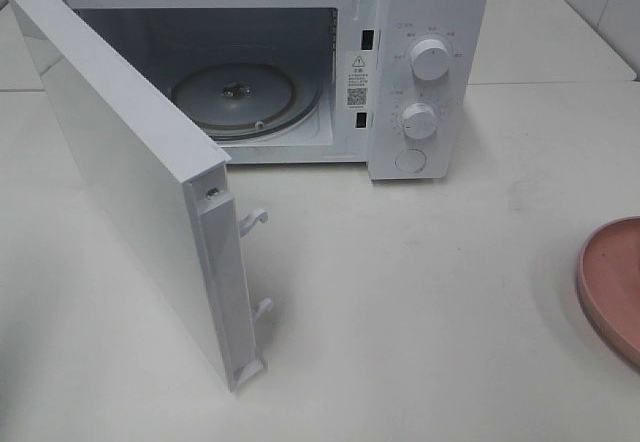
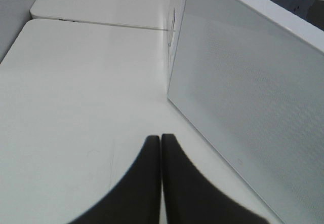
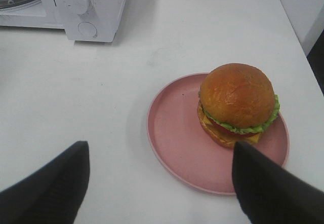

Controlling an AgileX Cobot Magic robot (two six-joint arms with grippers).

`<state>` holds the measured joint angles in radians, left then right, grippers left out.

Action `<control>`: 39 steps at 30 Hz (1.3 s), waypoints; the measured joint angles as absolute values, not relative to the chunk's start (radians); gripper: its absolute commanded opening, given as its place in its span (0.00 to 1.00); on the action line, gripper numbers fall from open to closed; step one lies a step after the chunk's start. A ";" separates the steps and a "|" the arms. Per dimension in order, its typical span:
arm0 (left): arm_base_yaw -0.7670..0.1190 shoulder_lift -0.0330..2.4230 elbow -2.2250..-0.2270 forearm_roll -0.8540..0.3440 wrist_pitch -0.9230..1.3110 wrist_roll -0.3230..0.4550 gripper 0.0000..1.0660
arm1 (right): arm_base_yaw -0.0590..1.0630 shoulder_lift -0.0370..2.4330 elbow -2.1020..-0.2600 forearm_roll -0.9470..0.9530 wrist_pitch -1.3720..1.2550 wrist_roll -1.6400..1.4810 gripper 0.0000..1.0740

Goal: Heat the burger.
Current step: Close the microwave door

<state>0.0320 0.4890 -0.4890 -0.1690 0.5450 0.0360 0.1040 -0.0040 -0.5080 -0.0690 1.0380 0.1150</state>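
On a white tabletop (image 1: 420,302), a white microwave (image 1: 425,72) stands at twelve o'clock in the high view, its door (image 1: 130,192) swung fully open toward seven o'clock. The door's free edge reaches well out over the table, and bare tabletop spreads from the door toward three and five o'clock. Inside the oven cavity lies a glass turntable (image 1: 235,97), with nothing on it. A pink plate (image 3: 202,153) sits at the table's three o'clock edge, cut off by the frame in the high view. The burger (image 3: 238,105) rests on this plate, toward its far right side, well apart from the microwave. The left gripper (image 2: 161,139) has its dark fingers pressed together on nothing, just beside the door's outer face. The right gripper (image 3: 159,165) hangs above the plate's near rim, fingers spread wide, touching nothing.
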 measured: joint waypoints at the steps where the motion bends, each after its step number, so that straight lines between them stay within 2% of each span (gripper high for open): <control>1: 0.032 0.519 -0.464 -0.181 0.466 0.049 0.00 | 0.104 -0.004 -0.508 -0.069 1.038 0.115 0.70; 8: 0.032 0.615 -0.349 -0.207 0.175 0.098 0.00 | 0.104 -0.004 -0.508 -0.069 1.038 0.115 0.70; 20: 0.032 0.777 -0.188 -0.181 -0.274 0.097 0.00 | 0.104 -0.004 -0.508 -0.069 1.038 0.115 0.70; 23: 0.033 0.846 -0.163 -0.127 -0.386 0.056 0.00 | 0.104 -0.004 -0.508 -0.069 1.038 0.115 0.70; 25: 0.036 0.907 -0.158 -0.047 -0.462 -0.011 0.00 | 0.104 -0.004 -0.508 -0.069 1.038 0.115 0.70; 26: 0.036 0.907 -0.158 -0.047 -0.462 -0.011 0.00 | 0.104 -0.004 -0.508 -0.069 1.038 0.115 0.70; 27: 0.037 0.954 -0.158 0.035 -0.510 -0.060 0.00 | 0.104 -0.004 -0.508 -0.069 1.038 0.115 0.70; 29: 0.038 0.974 -0.158 0.066 -0.533 -0.081 0.00 | 0.104 -0.004 -0.508 -0.069 1.038 0.115 0.70; 30: 0.038 1.024 -0.158 0.130 -0.576 -0.127 0.00 | 0.104 -0.004 -0.508 -0.069 1.038 0.115 0.70; 31: 0.038 1.024 -0.158 0.130 -0.576 -0.127 0.00 | 0.104 -0.004 -0.508 -0.069 1.038 0.115 0.70; 32: 0.038 1.073 -0.158 0.189 -0.635 -0.169 0.00 | 0.104 -0.004 -0.508 -0.069 1.038 0.115 0.70; 37: 0.016 1.169 -0.162 0.283 -0.744 -0.209 0.00 | 0.104 -0.004 -0.508 -0.069 1.038 0.115 0.70; 39: -0.046 1.211 -0.186 0.293 -0.757 -0.208 0.00 | 0.104 -0.004 -0.508 -0.069 1.038 0.115 0.70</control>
